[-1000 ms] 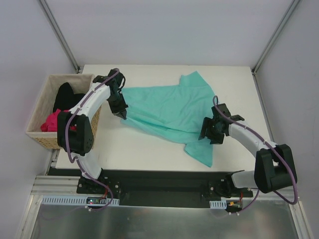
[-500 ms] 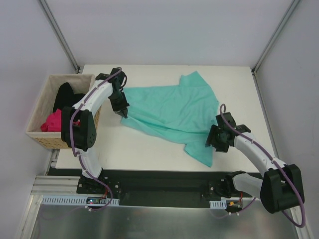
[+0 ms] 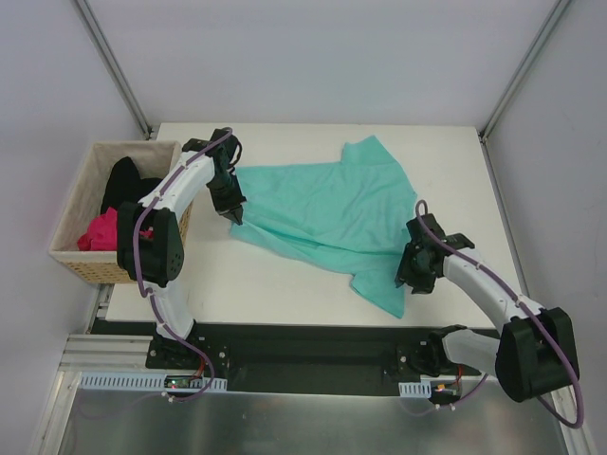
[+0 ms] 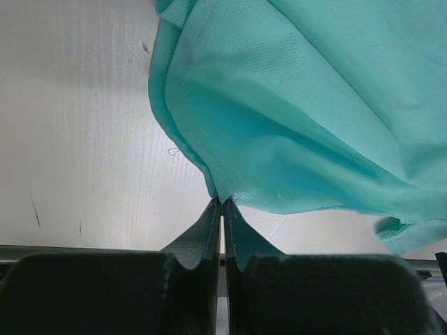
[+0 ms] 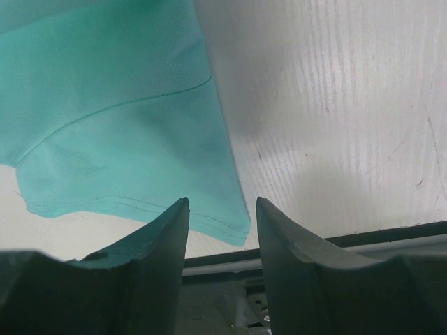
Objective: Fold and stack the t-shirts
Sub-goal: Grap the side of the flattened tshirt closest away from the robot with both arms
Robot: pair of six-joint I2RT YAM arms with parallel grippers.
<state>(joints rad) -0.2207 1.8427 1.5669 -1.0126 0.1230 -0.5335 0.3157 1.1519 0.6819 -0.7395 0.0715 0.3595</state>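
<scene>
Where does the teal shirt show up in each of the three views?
Top external: teal shirt spread mid-table, between the two arms.
Left wrist: teal shirt fills the upper right, its edge pinched in the shut left hand.
Right wrist: teal shirt at upper left, a hem corner at the open right hand.
Shared landmark: the white table under it.

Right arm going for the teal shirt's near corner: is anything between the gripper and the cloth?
Nothing visible. The right gripper, jaws open, flanks the hem corner of the teal t-shirt, which lies flat on the table.
</scene>
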